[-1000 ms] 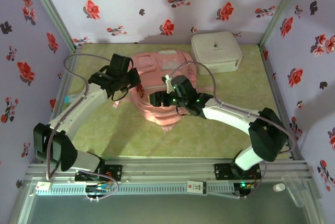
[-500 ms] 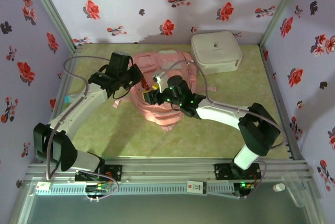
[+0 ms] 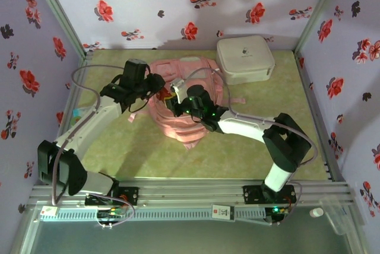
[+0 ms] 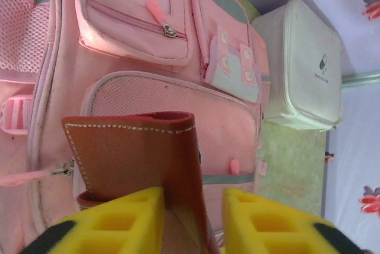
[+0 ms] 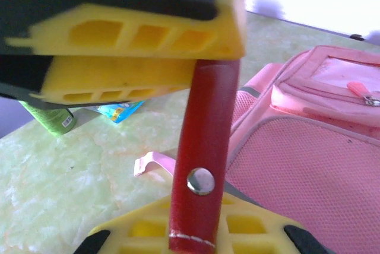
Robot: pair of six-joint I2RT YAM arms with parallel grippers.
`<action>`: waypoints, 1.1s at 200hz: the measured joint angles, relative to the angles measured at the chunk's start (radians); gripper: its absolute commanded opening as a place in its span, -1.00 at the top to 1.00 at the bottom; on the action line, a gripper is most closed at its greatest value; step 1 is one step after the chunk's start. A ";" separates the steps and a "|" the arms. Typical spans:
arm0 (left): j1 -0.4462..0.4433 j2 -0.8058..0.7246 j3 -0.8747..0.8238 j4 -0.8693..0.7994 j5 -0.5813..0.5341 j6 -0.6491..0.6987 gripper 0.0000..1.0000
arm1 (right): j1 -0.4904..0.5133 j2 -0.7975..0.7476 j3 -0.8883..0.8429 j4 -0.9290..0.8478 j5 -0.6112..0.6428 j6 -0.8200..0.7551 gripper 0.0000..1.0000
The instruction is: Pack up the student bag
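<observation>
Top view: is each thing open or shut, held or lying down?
student bag: lying flat, front pockets zipped shut.
white case: shut, on the table.
red leather wallet: folded, held over the bag.
left gripper: opening around the wallet.
right gripper: shut on the wallet.

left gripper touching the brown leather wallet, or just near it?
Touching. In the left wrist view the brown leather wallet sits wedged between the left gripper's yellow fingers, its edge against a pad.
</observation>
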 measured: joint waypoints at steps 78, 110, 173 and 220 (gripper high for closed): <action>0.001 -0.171 -0.057 0.033 -0.052 0.169 -0.92 | -0.102 -0.257 -0.174 -0.035 0.013 0.091 0.82; -0.048 -0.199 -0.112 0.078 -0.077 0.316 -0.99 | -0.224 -0.385 -0.220 -0.121 0.013 0.173 0.83; -0.211 -0.016 -0.065 0.081 -0.110 0.671 -0.99 | -0.392 -0.525 -0.220 -0.307 0.013 0.319 0.88; -0.266 0.133 0.060 -0.039 -0.117 0.969 -0.96 | -0.439 -0.540 -0.220 -0.358 0.000 0.366 0.89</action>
